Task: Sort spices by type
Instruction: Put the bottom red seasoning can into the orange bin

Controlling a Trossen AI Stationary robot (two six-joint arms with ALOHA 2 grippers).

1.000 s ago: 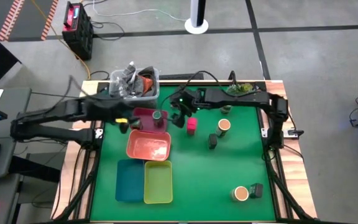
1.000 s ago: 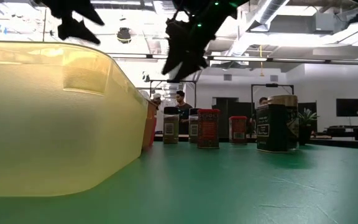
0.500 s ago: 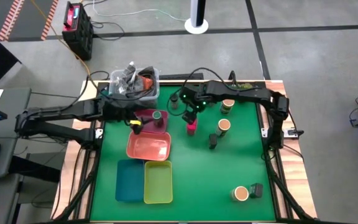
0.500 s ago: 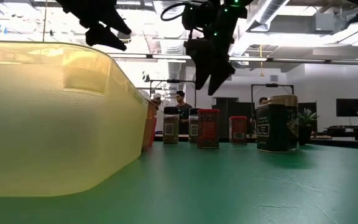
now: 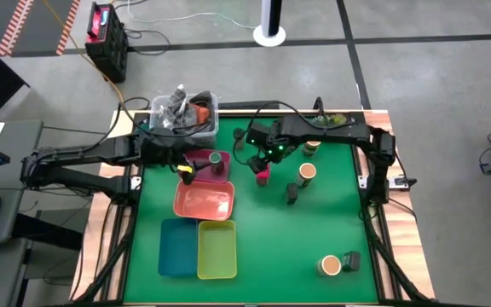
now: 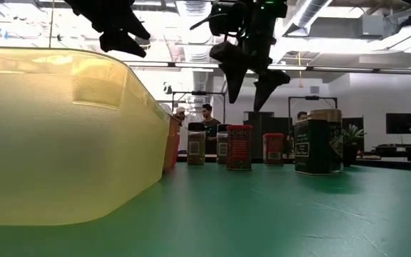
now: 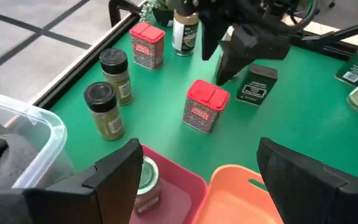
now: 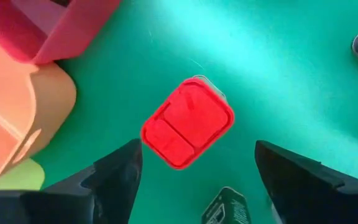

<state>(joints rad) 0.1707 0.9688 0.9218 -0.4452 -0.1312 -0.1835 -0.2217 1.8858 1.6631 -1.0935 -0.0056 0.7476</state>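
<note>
- Right wrist view is showing the right gripper (image 8: 194,171) hanging directly above the red-lidded spice tin (image 8: 188,122), fingers spread apart, empty.
- Tin is standing upright on the green mat (image 5: 314,222), beside the pink tray (image 5: 201,159); the right arm is nearer.

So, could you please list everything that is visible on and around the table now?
magenta tray: one, far left
salmon tray: one, nearer than the magenta one
teal tray: one, near left
yellow-green tray: one, beside the teal one
green-lidded jar: one, in the magenta tray
red-topped tins: two, mid-table and far edge
dark-lidded jars: two, far edge
tan-topped jars: three, right half
dark tins: two, right half
clear bin: one, far left corner
plant: one, green, far edge
people: background, low view
left claw: open, over the magenta tray
right claw: open, above a red-topped tin
</note>
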